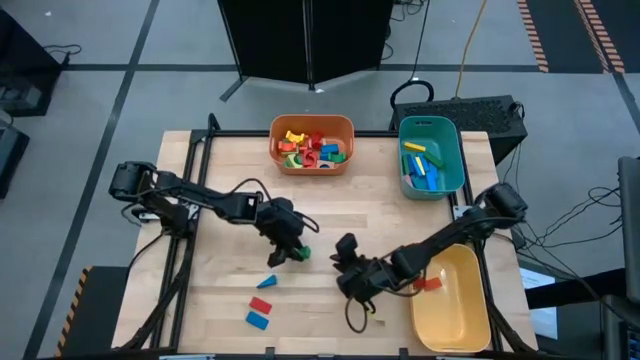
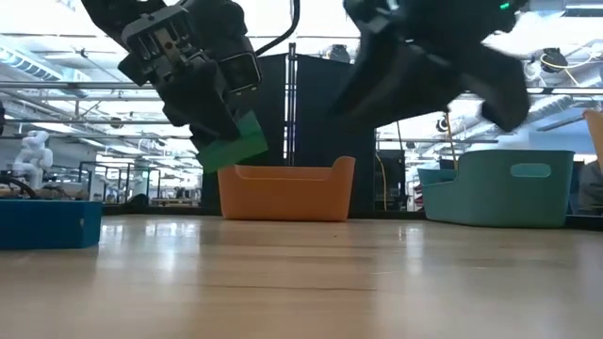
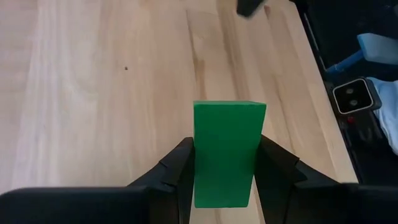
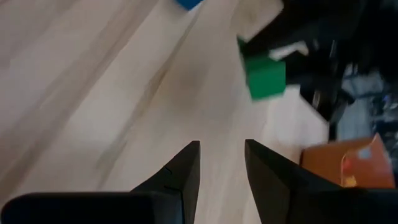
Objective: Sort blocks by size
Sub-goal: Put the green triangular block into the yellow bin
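Observation:
My left gripper (image 1: 293,248) is shut on a green block (image 3: 227,149) near the table's middle, clear of the wood in the low view (image 2: 234,146). My right gripper (image 4: 222,163) is open and empty, just to the right of the green block in the high view (image 1: 348,262). A blue block (image 1: 268,283), a red block (image 1: 261,304) and another blue block (image 1: 258,319) lie flat on the table nearer the front edge. The green block also shows in the right wrist view (image 4: 264,76). My left gripper pinches the green block's two long sides (image 3: 200,177) between its two fingers. The fingers lie along the block, whose far end sticks out past the fingertips. The block is lifted clear of the table and tilted in the low view (image 2: 236,151).
An orange bin (image 1: 345,125) with several mixed blocks stands at the far edge. A teal bin (image 1: 455,150) with blue, yellow and green blocks stands at the far right. A yellow bin (image 1: 470,320) stands at the near right, under my right arm.

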